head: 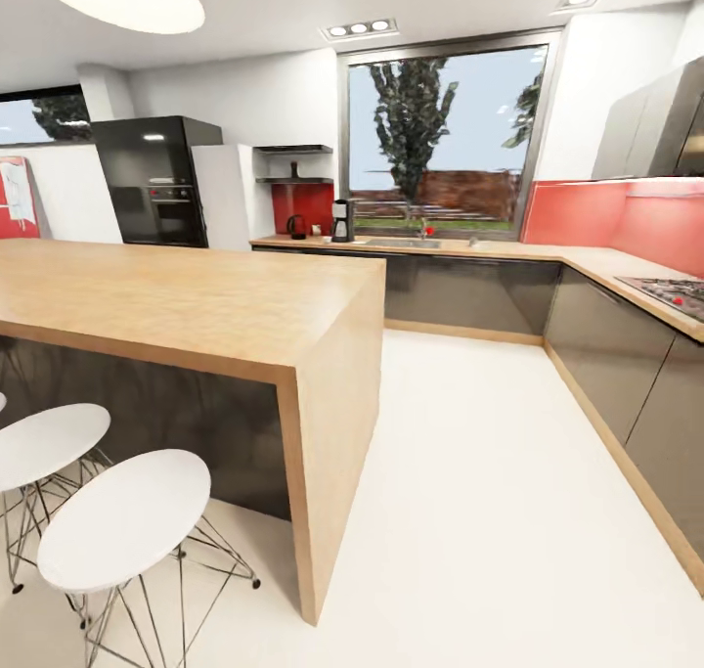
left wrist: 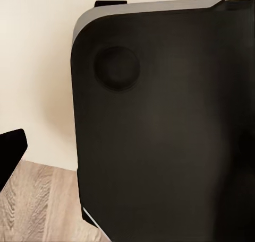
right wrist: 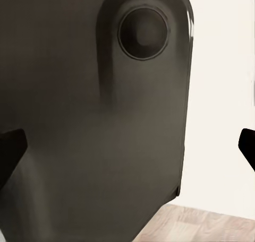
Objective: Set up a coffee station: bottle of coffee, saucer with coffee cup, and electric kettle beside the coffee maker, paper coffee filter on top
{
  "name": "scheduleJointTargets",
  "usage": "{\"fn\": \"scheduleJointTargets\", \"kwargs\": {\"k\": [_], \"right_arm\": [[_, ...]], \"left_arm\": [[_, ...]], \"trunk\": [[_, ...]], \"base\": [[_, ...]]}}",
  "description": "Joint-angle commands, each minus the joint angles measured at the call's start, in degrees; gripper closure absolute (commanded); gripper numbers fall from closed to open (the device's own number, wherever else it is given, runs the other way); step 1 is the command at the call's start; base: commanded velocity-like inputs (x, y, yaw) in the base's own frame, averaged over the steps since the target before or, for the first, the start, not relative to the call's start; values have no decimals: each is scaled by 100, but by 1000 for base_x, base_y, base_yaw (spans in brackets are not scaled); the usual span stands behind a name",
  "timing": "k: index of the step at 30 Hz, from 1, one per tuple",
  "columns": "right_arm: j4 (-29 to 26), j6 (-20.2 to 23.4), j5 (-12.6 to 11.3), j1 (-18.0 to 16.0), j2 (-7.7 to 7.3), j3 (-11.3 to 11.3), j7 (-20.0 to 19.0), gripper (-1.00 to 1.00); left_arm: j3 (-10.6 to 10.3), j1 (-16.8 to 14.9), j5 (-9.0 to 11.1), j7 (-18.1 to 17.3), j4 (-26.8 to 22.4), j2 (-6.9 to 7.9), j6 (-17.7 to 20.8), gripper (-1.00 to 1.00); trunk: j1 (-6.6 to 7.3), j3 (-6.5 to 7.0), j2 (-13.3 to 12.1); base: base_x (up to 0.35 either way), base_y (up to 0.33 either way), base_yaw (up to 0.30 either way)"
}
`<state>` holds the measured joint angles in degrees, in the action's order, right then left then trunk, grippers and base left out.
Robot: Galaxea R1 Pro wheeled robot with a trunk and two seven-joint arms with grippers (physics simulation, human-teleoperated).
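Note:
Far across the room, the kitchen countertop (head: 548,252) runs under the window. The black coffee maker (head: 342,220) stands on its left part. The dark electric kettle (head: 296,226) is just left of it, and a small white thing (head: 316,229), too small to identify, sits between them. Above them hangs the kitchen shelf (head: 315,180), with a small dark bottle (head: 293,169) on it, likely the bottle of coffee. My right gripper (right wrist: 127,146) is open and empty, close to my own dark body panel (right wrist: 79,120). My left gripper (left wrist: 127,152) shows one fingertip (left wrist: 10,152), set wide.
The big wooden island (head: 196,301) fills the left foreground, with two white stools (head: 122,516) before it. White floor (head: 469,472) leads to the counter. A steel sink (head: 401,243) is inset under the window. A side counter with a hob (head: 675,291) runs along the right. A black oven unit (head: 156,184) stands back left.

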<state>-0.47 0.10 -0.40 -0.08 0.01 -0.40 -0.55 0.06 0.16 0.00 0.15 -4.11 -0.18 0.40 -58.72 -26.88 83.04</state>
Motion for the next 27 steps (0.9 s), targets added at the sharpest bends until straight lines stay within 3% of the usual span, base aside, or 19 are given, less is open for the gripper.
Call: {"fn": "scheduleJointTargets", "kwargs": {"k": [1,27], "right_arm": [[-7,1,-4,-1,0,-4,-6,-100],[-113,-2,-3,-1,-1,-4,-7,-100]], "left_arm": [[-1,2,0,2,-30,0,4,-100],[-6,2,0,-10,-222,-17,3,-100]], "trunk": [[-1,-5,3],[-1,-5,3]], "base": [[99,-161,-289],[168,-249,-292]]}}
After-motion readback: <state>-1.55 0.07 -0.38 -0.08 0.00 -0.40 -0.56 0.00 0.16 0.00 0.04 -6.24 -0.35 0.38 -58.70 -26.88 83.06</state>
